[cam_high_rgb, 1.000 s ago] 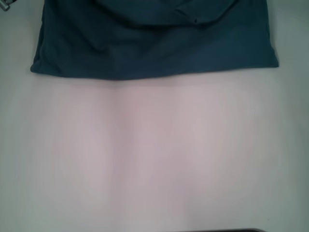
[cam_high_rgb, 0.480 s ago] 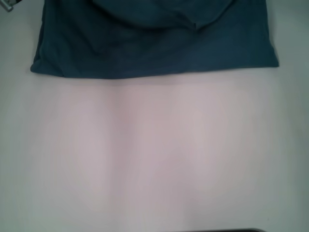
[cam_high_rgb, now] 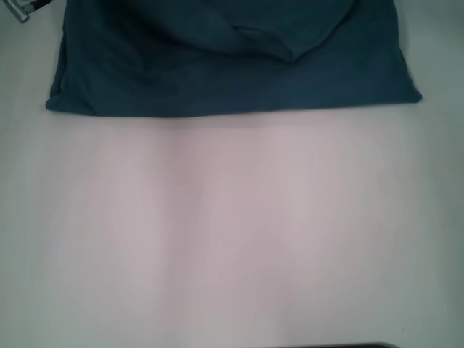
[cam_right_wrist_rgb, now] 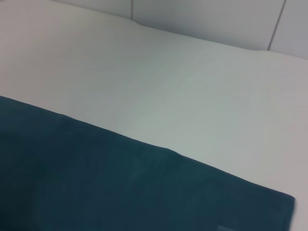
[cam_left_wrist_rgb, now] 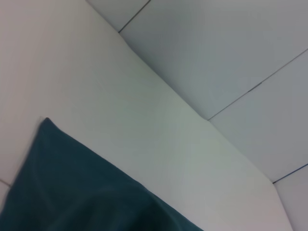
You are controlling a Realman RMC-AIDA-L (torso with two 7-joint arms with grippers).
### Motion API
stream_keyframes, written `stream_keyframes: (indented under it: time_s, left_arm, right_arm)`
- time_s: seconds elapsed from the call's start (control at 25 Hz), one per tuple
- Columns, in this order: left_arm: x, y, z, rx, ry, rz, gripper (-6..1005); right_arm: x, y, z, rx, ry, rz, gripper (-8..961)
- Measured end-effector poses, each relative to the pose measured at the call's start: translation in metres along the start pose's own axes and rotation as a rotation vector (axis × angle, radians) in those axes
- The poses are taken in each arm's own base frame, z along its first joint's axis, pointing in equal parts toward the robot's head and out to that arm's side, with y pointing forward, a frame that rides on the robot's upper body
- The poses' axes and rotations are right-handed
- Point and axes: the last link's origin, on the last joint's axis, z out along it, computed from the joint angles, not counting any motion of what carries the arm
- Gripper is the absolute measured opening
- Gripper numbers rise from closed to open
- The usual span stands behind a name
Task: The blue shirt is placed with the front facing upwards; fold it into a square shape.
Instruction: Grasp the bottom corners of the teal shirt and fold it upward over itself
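shirt: the shirt (cam_high_rgb: 232, 69) lies along the far edge of the white surface (cam_high_rgb: 232, 239), plain teal side up, a folded layer across its far part.
left tool: a bit of it (cam_high_rgb: 25, 9) shows at the far left corner; apart or together, cannot tell.
right tool: out of sight.
near half of surface: bare white.

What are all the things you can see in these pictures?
blue shirt: one, teal-blue, spread at the far end of the table, a curved fold lying across its upper part, near edge straight.
table: one, white, bare in front of the shirt.
floor tiles: pale grey with dark seams, past the table's edge in the left wrist view.
left gripper: one, a small metal part at the head view's far left corner, beside the shirt.
right gripper: not in view.
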Motion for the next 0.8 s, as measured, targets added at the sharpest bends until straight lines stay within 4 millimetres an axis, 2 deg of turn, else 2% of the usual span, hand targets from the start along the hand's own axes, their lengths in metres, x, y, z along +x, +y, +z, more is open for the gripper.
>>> stream_keyframes:
  time_s: [0.2,0.44,0.64,0.8]
  left_arm:
    - [0.0,-0.002,-0.001,0.002,-0.001,-0.008,327]
    - [0.001,-0.002,-0.002,-0.001,0.002,-0.017,485]
    - [0.001,-0.002,-0.004,-0.016,0.009,-0.027,622]
    - [0.002,-0.006,-0.014,-0.038,0.018,-0.042,617]
  right_arm:
    - [0.005,-0.01,-0.002,0.028,0.027,0.043,171]
    - [0.016,-0.036,-0.014,0.051,0.111,0.131,373]
    - [0.02,-0.051,-0.028,0.036,0.154,0.175,621]
    - [0.032,-0.054,-0.05,-0.075,0.176,0.257,731]
